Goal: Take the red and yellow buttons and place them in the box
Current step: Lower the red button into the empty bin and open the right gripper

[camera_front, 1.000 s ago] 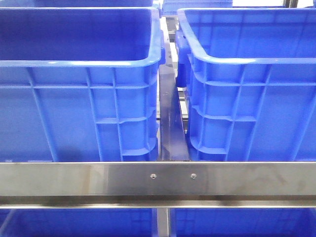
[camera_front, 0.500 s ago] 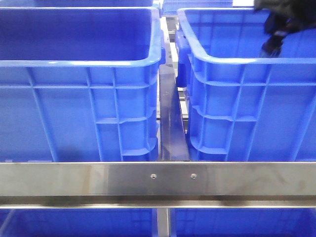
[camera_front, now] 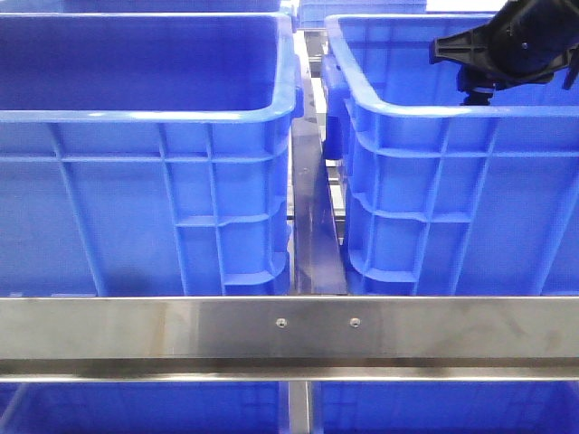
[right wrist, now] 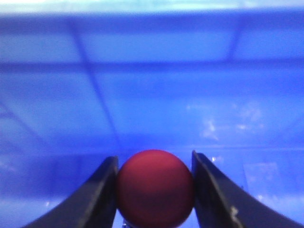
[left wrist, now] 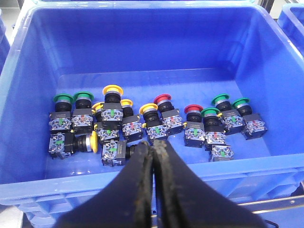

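In the right wrist view my right gripper is shut on a red button with a domed top, held in front of a blue crate wall. In the front view the right arm hangs over the right blue crate. In the left wrist view my left gripper is shut and empty above the near rim of a blue crate. Inside that crate lie red buttons, yellow buttons and green buttons on black switch bodies. The left gripper does not show in the front view.
Two tall blue crates stand side by side, the left one and the right one, with a narrow gap between them. A steel rail runs across the front. More blue crates sit below the rail.
The right arm has come into the front view at the top right and moved left over the right crate. The crates have not moved.
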Available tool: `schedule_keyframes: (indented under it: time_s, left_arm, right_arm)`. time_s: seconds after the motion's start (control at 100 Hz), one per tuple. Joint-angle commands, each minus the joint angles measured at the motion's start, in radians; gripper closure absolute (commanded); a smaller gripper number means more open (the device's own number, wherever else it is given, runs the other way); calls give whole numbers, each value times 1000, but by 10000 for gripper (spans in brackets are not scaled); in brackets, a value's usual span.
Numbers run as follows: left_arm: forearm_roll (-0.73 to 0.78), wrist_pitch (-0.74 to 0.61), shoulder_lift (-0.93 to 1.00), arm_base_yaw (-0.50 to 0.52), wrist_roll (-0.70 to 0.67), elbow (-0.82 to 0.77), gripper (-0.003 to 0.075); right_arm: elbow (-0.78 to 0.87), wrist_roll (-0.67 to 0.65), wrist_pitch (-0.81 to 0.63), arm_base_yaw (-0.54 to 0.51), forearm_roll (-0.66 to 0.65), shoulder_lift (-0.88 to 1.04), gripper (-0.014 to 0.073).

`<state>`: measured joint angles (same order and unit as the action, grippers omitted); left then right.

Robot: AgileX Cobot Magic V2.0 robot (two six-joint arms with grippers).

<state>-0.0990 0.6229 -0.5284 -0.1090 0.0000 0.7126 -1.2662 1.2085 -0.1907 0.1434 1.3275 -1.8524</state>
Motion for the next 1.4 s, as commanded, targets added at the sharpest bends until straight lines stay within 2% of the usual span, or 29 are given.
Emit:
schedule_keyframes:
  time_s: [0.0, 0.42, 0.5, 0.59, 0.76, 0.88, 1.14, 1.39]
  left_arm:
    - [-5, -80, -2, 2, -14, 28, 739]
    - [-5, -80, -2, 2, -14, 28, 739]
    - [-5, -80, -2, 2, -14, 28, 739]
    - [-5, -80, -2, 2, -14, 28, 739]
    - [-5, -80, -2, 2, -14, 28, 739]
    - [-5, -80, -2, 2, -14, 28, 739]
    - [-5, -80, -2, 2, -14, 28, 739]
    - [-5, -80, -2, 2, -14, 28, 739]
  right_arm:
    - [-49, 13, -26, -1, -18, 29, 505]
    - [-60, 13, 19, -1, -18, -49, 501]
    - [-60, 13, 19, -1, -18, -49, 479]
    - [-60, 13, 32, -1, -18, -49, 400]
    - [-60, 13, 75, -1, -18, -49, 164]
    - [-59, 13, 98, -1, -18, -48, 74]
    - [-36, 14, 80, -3, -18, 14, 71]
    - [45, 33, 25, -3, -18, 170, 71]
